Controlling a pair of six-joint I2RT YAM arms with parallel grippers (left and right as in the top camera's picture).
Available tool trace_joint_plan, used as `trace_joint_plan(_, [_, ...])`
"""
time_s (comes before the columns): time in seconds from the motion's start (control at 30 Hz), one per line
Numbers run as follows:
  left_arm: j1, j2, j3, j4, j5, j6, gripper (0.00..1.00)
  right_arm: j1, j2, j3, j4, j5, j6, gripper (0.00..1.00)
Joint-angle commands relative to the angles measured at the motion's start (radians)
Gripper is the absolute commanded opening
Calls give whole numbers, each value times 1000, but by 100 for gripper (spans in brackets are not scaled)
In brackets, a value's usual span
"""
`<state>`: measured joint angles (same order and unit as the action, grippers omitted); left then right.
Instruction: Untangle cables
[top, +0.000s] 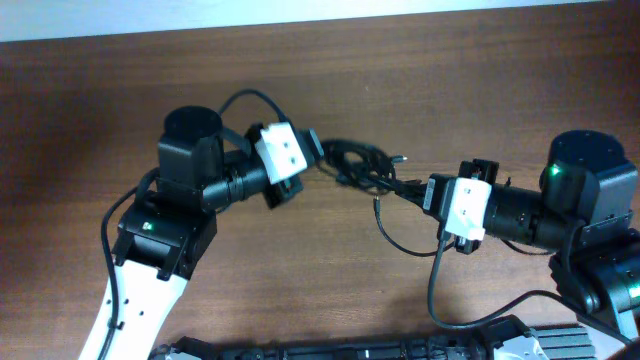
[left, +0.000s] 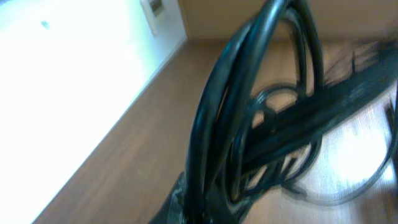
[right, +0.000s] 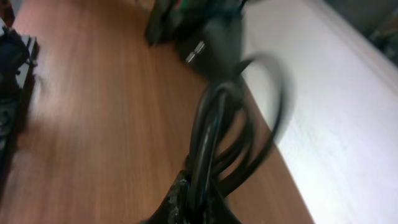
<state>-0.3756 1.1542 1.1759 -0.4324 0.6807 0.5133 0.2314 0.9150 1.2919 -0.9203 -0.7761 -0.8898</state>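
Note:
The cables (top: 358, 163) are a knotted bundle of thin black cords stretched between my two grippers above the wooden table. My left gripper (top: 316, 150) is shut on the bundle's left end; in the left wrist view the cords (left: 249, 124) rise from its jaws (left: 205, 208) in loops. My right gripper (top: 420, 190) is shut on the bundle's right end; in the right wrist view several cords (right: 214, 130) pass through its jaws (right: 199, 199). A loose loop (top: 400, 235) hangs down from the bundle, and a small plug end (top: 400, 158) sticks out.
The wooden table (top: 420, 70) spreads around both arms. A thicker black wire (top: 245, 98) arcs behind the left wrist. A black frame (top: 350, 348) runs along the front edge. A pale wall (left: 56, 74) borders the table in the wrist views.

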Motion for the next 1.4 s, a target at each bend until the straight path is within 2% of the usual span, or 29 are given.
trace_joint_plan(0.0, [0, -6, 18, 137, -60, -388, 0, -5, 1, 3, -35, 116, 7, 4])
trace_joint_plan(0.03, [7, -6, 18, 166, -76, -453, 0, -5, 1, 3, -46, 140, 7, 4])
trace_joint_plan(0.07, [32, -6, 18, 213, -75, -577, 0, -5, 1, 3, -62, 177, 7, 4])
trace_joint_plan(0.27, [117, -6, 18, 173, -76, -870, 0, -5, 1, 3, -50, 233, 11, 4])
trace_joint_plan(0.33, [141, -6, 18, 105, -76, -926, 0, -5, 1, 3, 6, 275, 85, 4])
trace_joint_plan(0.57, [145, -6, 18, -134, -80, -929, 0, -5, 1, 3, 238, 348, 320, 4])
trace_joint_plan(0.83, [145, -4, 18, -307, -130, -929, 0, -5, 1, 3, 364, 348, 417, 4])
trace_joint_plan(0.9, [145, -4, 18, -343, -140, -927, 28, -5, 1, 3, 364, 348, 417, 4])
trace_joint_plan(0.93, [145, -4, 18, -352, -140, -901, 38, -5, 1, 3, 364, 348, 418, 4])
trace_joint_plan(0.97, [145, -4, 18, -359, -139, -856, 67, -5, 1, 3, 364, 347, 417, 4])
trace_joint_plan(1.03, [145, -4, 18, -364, -139, -728, 99, -5, 1, 3, 362, 346, 417, 4])
trace_joint_plan(1.1, [145, -4, 18, -364, -138, -581, 99, -5, 1, 3, 357, 339, 417, 4])
trace_joint_plan(1.2, [144, -4, 18, -362, -116, -277, 99, -5, 1, 3, 348, 314, 417, 4])
trace_joint_plan(1.3, [135, -4, 18, -362, -116, -124, 99, -5, 1, 3, 347, 213, 399, 4])
trace_joint_plan(1.37, [119, -4, 18, -362, -111, -2, 99, -5, 1, 3, 333, 104, 339, 4])
